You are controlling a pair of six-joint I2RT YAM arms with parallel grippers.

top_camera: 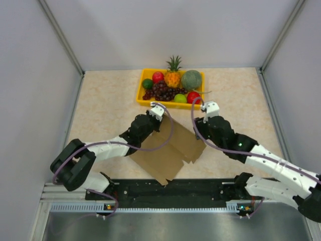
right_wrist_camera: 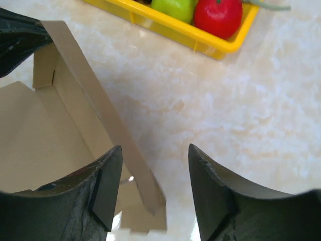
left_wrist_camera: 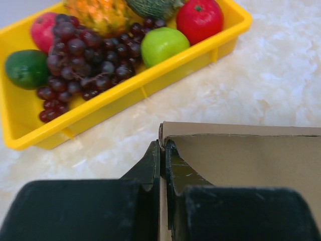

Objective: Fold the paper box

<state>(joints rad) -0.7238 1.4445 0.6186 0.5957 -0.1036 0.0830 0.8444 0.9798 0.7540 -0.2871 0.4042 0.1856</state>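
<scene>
Brown paper box point(top_camera: 168, 150) on the pale marbled tabletop point(top_camera: 105, 100), in the middle between the two arms and close to their bases. Mostly an open, flat blank set cornerwise, with notched tabs along the near edge. Edge facing the far side turned up as a narrow wall. At that wall's left end, left claw point(left_wrist_camera: 162, 145) clenched on the cardboard, the thin sheet pinched between both dark fingers and seen edge-on from the left wrist. At the other end, right claw point(right_wrist_camera: 155, 155) released, jaws well apart, high over the tabletop. From the right wrist, the upright strip slanting down into the gap between the fingers, its short end flap below them. Impossible to tell whether either finger touches it. Beyond the box, at the far side of the tabletop, a yellow tray point(top_camera: 142, 95) with bare marbled surface between the two. Inside the tray, a pineapple point(top_camera: 173, 75), a green melon point(top_camera: 191, 79), dark grapes point(top_camera: 161, 91), a green apple point(top_camera: 180, 98) and a red fruit point(top_camera: 193, 96) at the corner nearest the right claw.
</scene>
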